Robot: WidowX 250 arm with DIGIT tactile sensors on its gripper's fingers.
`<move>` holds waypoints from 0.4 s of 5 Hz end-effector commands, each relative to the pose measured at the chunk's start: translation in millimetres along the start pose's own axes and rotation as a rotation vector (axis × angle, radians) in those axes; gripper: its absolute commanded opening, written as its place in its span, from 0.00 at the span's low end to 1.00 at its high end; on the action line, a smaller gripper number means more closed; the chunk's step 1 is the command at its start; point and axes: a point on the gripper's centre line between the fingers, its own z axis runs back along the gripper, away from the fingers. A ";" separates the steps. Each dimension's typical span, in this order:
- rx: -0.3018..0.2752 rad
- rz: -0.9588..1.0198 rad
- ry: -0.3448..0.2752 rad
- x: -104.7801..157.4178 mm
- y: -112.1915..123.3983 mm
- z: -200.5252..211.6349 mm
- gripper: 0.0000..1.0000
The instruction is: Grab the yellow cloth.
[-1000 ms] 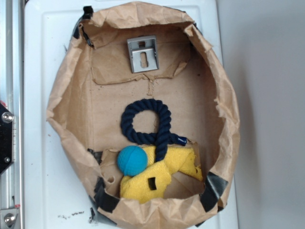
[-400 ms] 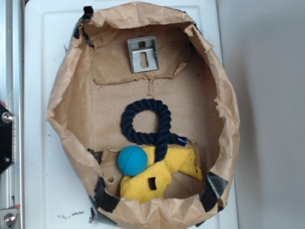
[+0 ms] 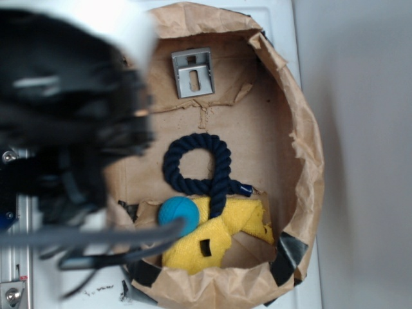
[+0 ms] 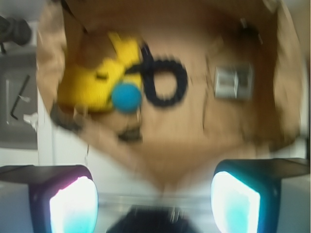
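Yellow cloth [image 3: 215,235] lies at the near end of the paper-lined bin [image 3: 308,154], crumpled on the brown floor, with a dark slit showing in its lower fold. I judge it light, soft and limp: terry pile should give good friction, and it will drape and bunch rather than lift flat. Nothing about it looks fragile.

Largest obstruction first. My own arm [image 3: 64,116] fills the upper left of the exterior view as a dark blur, hiding that side of the bin and the table beyond it. My hand [image 4: 154,201] shows in the wrist view only as two finger pads [image 4: 73,206] at the bottom edge, set wide apart with nothing between them, so it is open and well short of the cloth. The wrist view is smeared throughout; edges there are not reliable.

The navy rope loop [image 3: 196,164] sits mid-bin, its tail lying across the top of the cloth. The blue ball [image 3: 178,215] rests against the cloth's left edge, touching it. How much cloth runs beneath either I cannot tell. The metal bracket [image 3: 192,73] at the far end is well apart.

Best hold, in my judgement: the raised fold around the slit or the free right-hand lobe [image 3: 254,222], both clear of ball and rope. Pinching near the rope tail risks dragging it along. The torn paper wall close behind the cloth leaves little room.
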 end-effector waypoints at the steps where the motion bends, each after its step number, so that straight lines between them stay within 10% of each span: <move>1: -0.003 -0.302 -0.149 68.6 26.4 -16.1 1.00; 2: 0.034 -0.481 -0.142 70.5 12.6 -40.9 1.00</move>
